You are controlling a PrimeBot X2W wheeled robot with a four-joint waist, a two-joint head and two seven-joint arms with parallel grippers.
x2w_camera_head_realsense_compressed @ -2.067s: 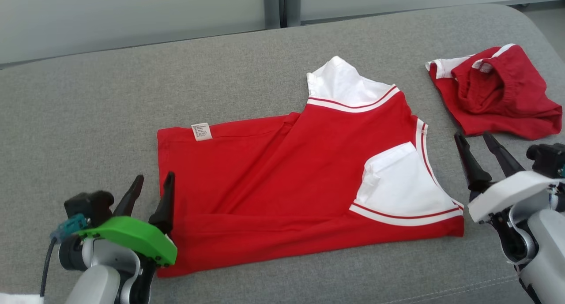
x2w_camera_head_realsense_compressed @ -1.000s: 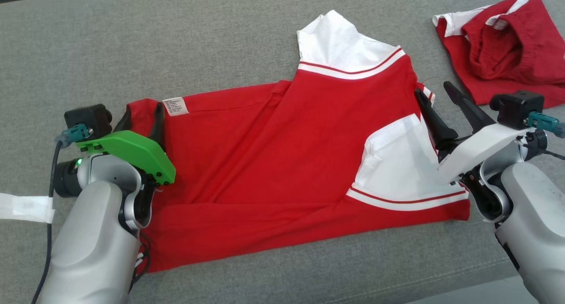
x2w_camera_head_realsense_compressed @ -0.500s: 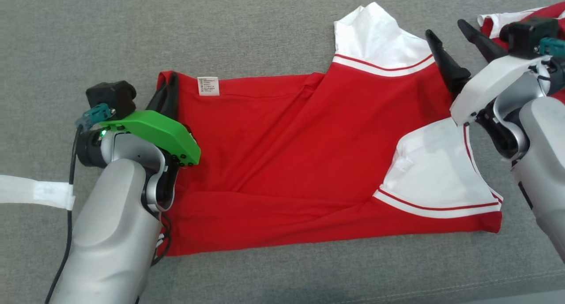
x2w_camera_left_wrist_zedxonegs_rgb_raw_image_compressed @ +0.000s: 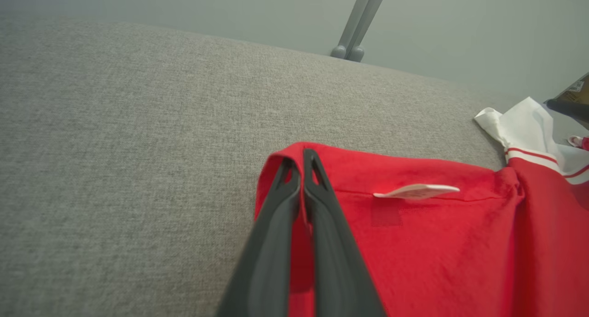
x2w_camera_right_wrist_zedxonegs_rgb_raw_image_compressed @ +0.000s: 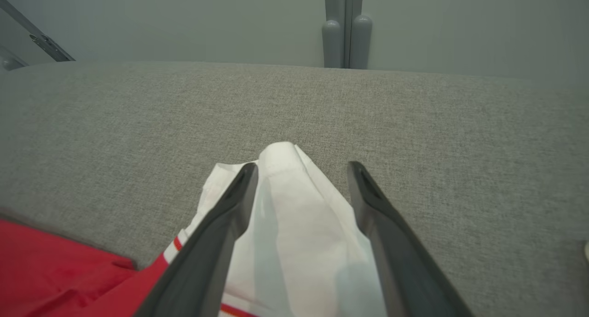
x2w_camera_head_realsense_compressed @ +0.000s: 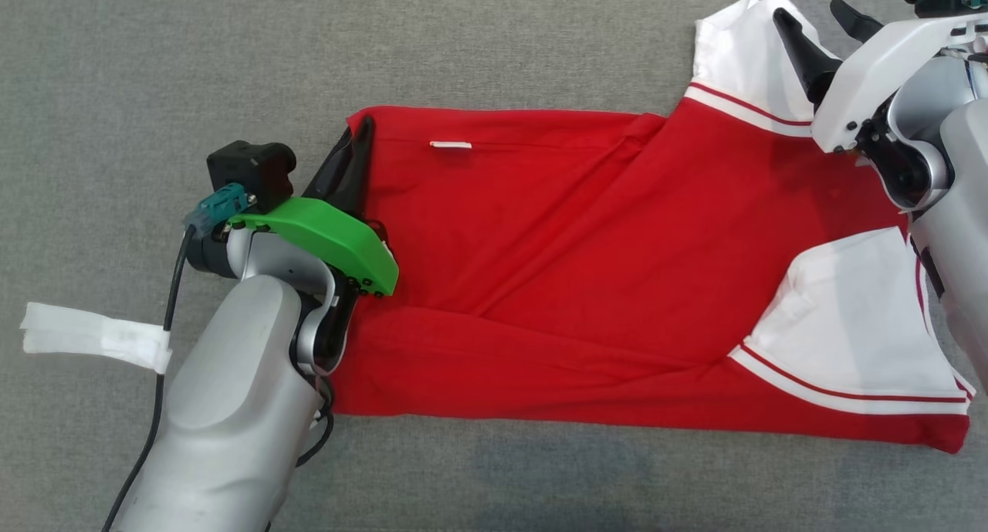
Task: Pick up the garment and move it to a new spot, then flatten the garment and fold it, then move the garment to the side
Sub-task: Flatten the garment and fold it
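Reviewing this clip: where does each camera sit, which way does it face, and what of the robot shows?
Head view: on the head, looking down at the red garment on the grey cushion; left gripper shows mid-left, right gripper upper right.
Left wrist view: on the left arm, looking along the left gripper, shut on the garment's hem corner.
Right wrist view: on the right arm, looking along the open right gripper, straddling the white sleeve.
Shared: both wrist views show cushion and grey post.

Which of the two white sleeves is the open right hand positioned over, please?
The far sleeve, poking past the red body's top edge; the near sleeve lies folded onto the red.
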